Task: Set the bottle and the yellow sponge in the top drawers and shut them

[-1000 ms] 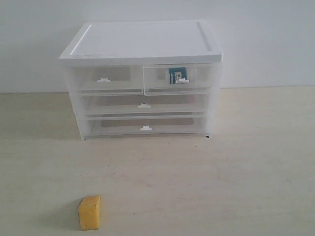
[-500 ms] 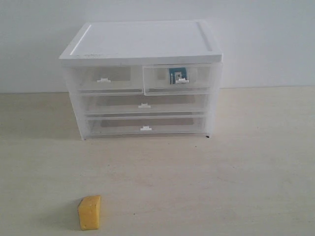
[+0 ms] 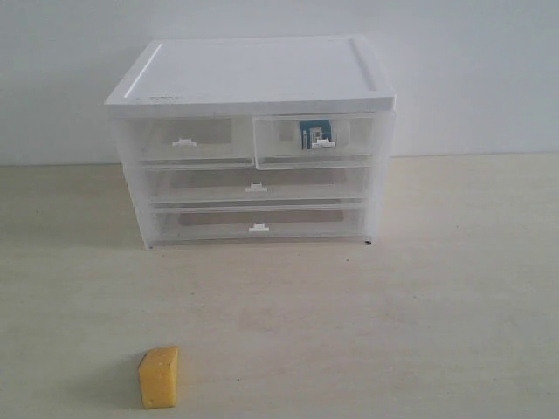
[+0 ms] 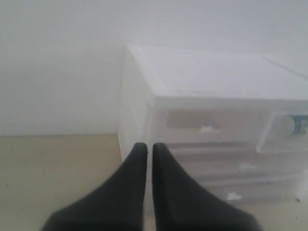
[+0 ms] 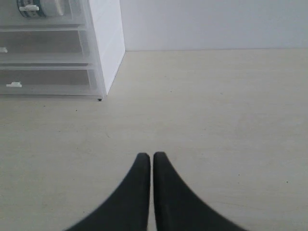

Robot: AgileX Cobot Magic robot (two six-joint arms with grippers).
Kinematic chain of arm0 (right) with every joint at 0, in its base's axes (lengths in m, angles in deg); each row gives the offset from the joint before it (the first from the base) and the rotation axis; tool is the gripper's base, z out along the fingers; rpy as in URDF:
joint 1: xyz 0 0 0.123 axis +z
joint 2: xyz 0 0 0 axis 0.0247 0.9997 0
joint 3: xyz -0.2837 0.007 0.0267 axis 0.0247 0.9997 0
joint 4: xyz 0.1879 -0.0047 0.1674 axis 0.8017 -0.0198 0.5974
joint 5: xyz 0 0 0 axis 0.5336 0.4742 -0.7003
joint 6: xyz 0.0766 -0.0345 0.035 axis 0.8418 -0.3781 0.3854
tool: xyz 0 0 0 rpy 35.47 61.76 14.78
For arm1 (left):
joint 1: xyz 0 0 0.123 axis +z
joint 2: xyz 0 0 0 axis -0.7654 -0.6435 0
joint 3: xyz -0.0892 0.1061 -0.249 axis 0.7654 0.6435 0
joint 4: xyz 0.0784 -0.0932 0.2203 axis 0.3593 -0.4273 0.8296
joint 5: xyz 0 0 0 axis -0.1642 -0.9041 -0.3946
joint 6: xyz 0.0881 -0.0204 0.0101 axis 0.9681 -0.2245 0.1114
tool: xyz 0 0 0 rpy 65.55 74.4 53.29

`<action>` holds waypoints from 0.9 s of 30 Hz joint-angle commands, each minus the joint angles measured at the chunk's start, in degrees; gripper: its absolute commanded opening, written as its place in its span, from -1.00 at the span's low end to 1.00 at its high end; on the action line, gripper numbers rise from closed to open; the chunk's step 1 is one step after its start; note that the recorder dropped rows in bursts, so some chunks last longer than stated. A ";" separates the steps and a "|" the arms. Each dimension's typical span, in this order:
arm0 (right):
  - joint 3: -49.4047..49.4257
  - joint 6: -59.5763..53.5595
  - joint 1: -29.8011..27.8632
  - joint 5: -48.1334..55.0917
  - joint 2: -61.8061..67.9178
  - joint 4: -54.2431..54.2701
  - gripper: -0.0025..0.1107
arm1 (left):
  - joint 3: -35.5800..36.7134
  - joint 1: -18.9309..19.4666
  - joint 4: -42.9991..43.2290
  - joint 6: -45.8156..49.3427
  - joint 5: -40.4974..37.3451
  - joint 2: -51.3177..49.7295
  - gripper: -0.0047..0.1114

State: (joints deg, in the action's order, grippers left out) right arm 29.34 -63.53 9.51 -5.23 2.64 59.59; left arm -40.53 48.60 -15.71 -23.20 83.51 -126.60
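Observation:
The yellow sponge point(image 3: 159, 377) stands on the table near its front left edge. The bottle point(image 3: 312, 134) lies inside the right top drawer point(image 3: 316, 140), its blue-teal label showing through the clear front; it also shows as the bottle point(image 5: 39, 7) and the bottle point(image 4: 298, 124). The left top drawer point(image 3: 185, 141) looks empty and pushed in. My left gripper point(image 4: 149, 147) is shut with nothing in it, facing the cabinet's left corner. My right gripper point(image 5: 151, 156) is shut and empty, low over bare table right of the cabinet. Neither gripper shows in the exterior view.
The white-topped cabinet point(image 3: 253, 74) stands at the back middle against a white wall. Two full-width clear drawers point(image 3: 255, 187) sit below the top ones, both pushed in. Light wooden table point(image 3: 419, 297) stretches in front and to both sides.

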 commanded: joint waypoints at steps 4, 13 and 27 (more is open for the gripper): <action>-0.05 -0.12 -0.16 1.18 -0.23 0.45 -0.96 | -3.16 -6.90 -1.25 4.61 2.28 -12.20 -0.85; -0.05 -0.35 -0.16 1.12 -0.23 0.45 -0.96 | -6.76 -17.67 -20.03 22.13 4.70 -21.08 -0.85; -0.05 -0.35 -0.16 1.12 -0.23 0.45 -0.96 | -7.79 -19.86 -17.34 20.39 16.69 -30.42 -0.20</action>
State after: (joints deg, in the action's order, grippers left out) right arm 29.34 -63.65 9.51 -3.96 2.64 59.96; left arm -47.91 29.23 -33.58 -2.15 95.48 -154.68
